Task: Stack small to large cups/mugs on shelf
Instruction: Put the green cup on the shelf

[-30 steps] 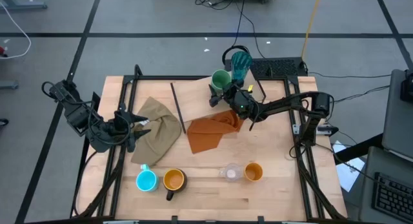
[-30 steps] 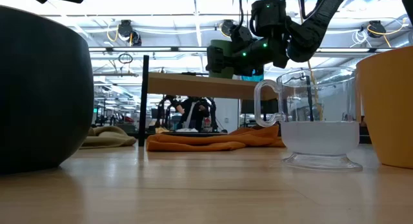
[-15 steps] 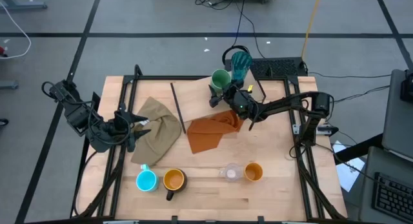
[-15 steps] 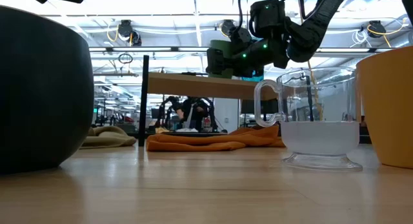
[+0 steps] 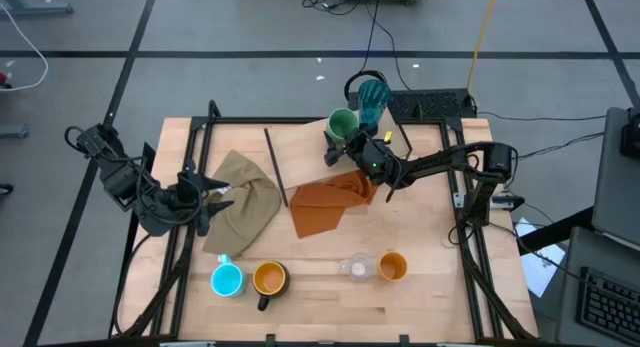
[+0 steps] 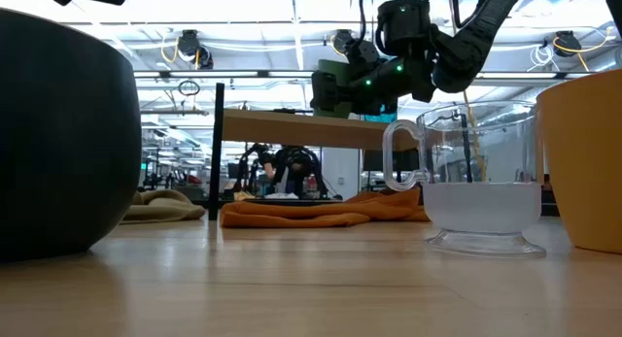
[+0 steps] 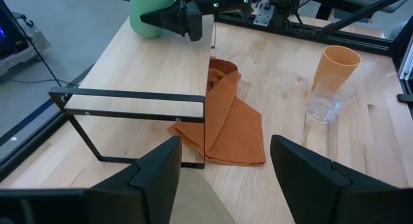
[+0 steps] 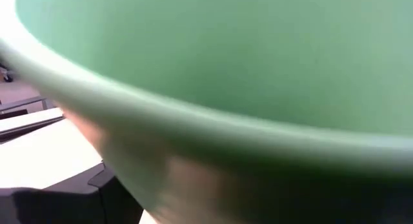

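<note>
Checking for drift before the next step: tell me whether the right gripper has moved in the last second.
No. The right gripper sits at the same spot beside the green cup, above the orange cloth, in the high view throughout.

Green cup (image 5: 342, 121) blocks right pincer (image 5: 338, 147); shelf (image 5: 330, 152) not clear.

Green cup (image 8: 245, 75) blurred, filling right wrist view, black mug (image 6: 58, 133) edge-cropped in low view

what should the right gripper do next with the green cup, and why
Probably ease forward and close on the green cup. The right gripper stands open right beside it on the shelf, and the cup fills the right wrist view, so no grip shows yet.
</note>
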Controlling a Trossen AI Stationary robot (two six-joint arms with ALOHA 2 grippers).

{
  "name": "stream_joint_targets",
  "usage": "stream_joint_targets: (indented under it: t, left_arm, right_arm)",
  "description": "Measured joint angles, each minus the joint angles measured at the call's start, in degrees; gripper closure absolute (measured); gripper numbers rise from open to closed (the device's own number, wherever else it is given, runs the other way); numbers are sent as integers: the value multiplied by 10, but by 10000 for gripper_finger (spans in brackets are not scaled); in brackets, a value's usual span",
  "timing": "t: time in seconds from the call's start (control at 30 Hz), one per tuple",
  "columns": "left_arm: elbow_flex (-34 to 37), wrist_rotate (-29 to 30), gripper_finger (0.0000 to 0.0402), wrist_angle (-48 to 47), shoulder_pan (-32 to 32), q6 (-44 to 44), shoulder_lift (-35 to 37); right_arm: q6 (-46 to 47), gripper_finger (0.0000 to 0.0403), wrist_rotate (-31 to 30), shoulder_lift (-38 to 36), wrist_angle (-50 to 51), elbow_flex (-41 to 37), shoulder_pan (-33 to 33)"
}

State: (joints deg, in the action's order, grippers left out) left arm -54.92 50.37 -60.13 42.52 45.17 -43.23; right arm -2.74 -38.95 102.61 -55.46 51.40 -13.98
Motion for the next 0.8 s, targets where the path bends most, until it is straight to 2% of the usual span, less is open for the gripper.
stream_joint_targets:
  t: [0.27,0.47,0.8]
  left_arm:
    - [0,-7,163,0,0,0,-6]
    - [0,-10,163,0,0,1,-6]
    - [0,-10,163,-1,0,-2,-6]
  right_arm:
    - [-4,65,1,0,12,7,0]
    - [-5,59,2,-1,40,19,0]
    - [20,62,13,-66,134,23,0]
